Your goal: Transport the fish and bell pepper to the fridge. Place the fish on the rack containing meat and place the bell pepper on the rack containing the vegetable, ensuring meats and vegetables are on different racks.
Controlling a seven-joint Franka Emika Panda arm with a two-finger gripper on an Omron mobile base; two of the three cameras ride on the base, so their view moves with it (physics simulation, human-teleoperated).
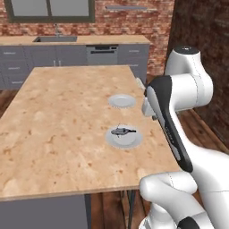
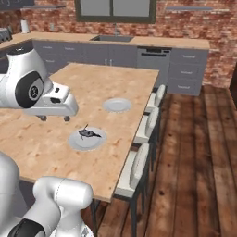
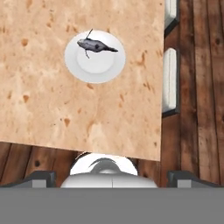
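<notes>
We see the fish, small and dark grey, lying on the far part of a white plate on the near right part of a pale stone-patterned island counter. A second white plate sits farther along the counter, apart from the first. Our gripper hangs above the counter, to the left of the fish's plate and clear of it; its two short dark fingers stand apart with nothing between them. White stools line the counter's right edge above a dark wooden floor. Far off, grey cabinets with a sink stand against a brick wall.
</notes>
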